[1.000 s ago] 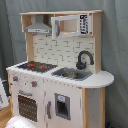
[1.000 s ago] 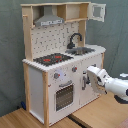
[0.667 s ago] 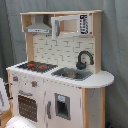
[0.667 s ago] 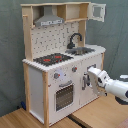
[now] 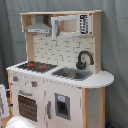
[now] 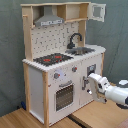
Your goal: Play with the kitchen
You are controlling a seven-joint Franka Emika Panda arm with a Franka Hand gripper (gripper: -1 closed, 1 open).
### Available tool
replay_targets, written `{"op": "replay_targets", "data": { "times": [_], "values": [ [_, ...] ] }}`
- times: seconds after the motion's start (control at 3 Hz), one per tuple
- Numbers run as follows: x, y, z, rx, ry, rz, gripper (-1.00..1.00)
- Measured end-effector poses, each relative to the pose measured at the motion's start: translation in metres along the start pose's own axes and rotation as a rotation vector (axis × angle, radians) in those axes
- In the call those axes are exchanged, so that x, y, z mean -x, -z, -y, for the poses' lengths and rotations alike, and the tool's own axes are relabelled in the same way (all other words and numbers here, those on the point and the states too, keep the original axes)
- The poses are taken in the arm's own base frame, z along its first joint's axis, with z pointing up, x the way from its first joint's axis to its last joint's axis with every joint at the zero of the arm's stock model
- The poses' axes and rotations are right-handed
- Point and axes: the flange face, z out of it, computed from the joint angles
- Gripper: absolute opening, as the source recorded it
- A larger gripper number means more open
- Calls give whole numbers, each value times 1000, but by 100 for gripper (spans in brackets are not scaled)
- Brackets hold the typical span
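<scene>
Second exterior view — the kitchen (image 6: 60,70), white and light wood, upright on a wooden desk (image 6: 95,116) before a grey curtain (image 6: 117,35). Hob (image 6: 52,59), sink (image 6: 82,50), black faucet (image 6: 75,39), grey hood (image 6: 49,20). White pincer (image 6: 90,83) at the lower right cabinet door — fingers open.

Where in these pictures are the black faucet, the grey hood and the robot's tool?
Black faucet (image 5: 84,59), first exterior view, on its curved neck.
Grey hood (image 6: 48,21), second exterior view, on its sloped front.
Tool (image 6: 87,83), second exterior view, at its tip.
</scene>
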Motion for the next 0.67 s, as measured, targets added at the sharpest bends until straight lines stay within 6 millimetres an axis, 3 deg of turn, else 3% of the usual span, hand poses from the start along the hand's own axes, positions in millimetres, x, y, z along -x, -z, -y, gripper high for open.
{"op": "replay_targets", "data": {
  "times": [0.33, 0.67],
  "values": [
    [10, -4, 4, 5, -84, 12, 100],
    [34, -21, -10, 24, -158, 39, 100]
  ]
}}
